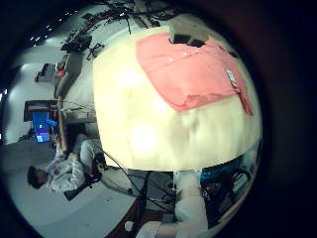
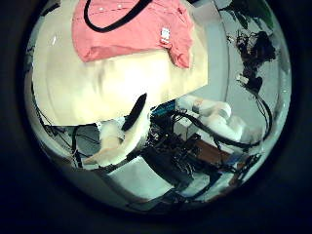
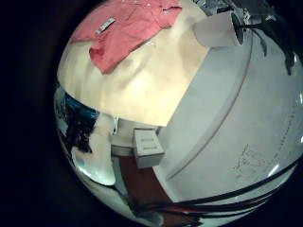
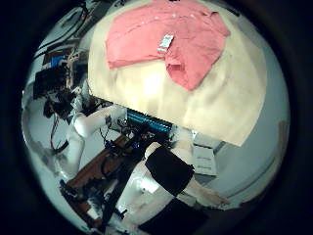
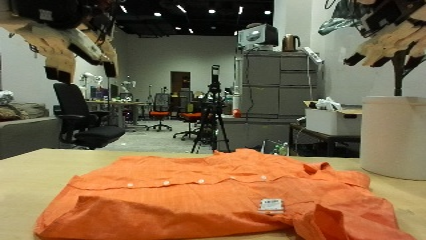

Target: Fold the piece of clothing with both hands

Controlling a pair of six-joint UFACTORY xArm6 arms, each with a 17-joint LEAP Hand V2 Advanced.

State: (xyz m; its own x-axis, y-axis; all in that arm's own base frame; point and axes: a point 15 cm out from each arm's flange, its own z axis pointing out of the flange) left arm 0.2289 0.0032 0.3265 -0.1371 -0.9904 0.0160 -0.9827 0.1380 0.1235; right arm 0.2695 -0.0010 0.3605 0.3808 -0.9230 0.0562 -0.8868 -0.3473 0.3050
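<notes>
No fold is made yet: orange shirt (image 5: 226, 195) lies spread on table (image 5: 27, 175), lower frame; my left hand (image 5: 60, 35) and right hand (image 5: 386, 30) hang above, fingers relaxed, holding nothing.

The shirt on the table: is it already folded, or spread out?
Mostly spread. The orange shirt lies flat on the table, button row and white tag showing; only one sleeve is turned over. Both hands hang above, not touching it.

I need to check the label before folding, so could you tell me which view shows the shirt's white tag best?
The right thumb side palm view: the tag lies unobstructed on the shirt. Other views show it smaller or edge-on.
</notes>
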